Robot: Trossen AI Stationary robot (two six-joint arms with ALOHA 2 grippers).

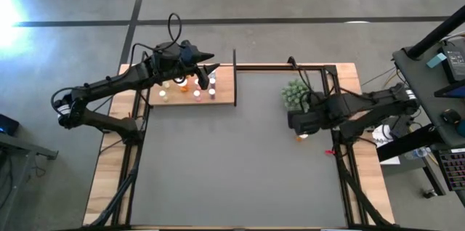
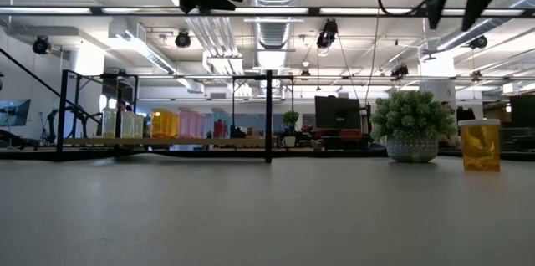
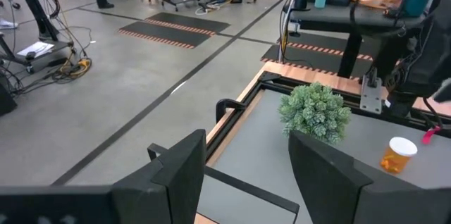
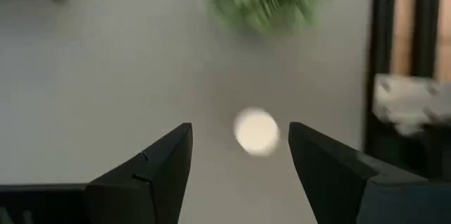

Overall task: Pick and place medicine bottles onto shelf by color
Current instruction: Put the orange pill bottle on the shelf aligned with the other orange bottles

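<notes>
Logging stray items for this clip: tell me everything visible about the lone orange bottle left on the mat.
The orange bottle is a small see-through amber cylinder with a white cap and looks like plastic. It stands upright on the grey mat, apart from the green plant beside it, far from the shelf. Nothing touches it; the right pincer hangs open directly above its cap.

no readable text, labels or signs

The grey-matted counter (image 1: 232,158) carries the shelf (image 1: 225,94) at its far left, lined with medicine bottles (image 1: 182,90); a plant (image 1: 294,94) and one orange bottle (image 1: 303,136) stand right.
</notes>
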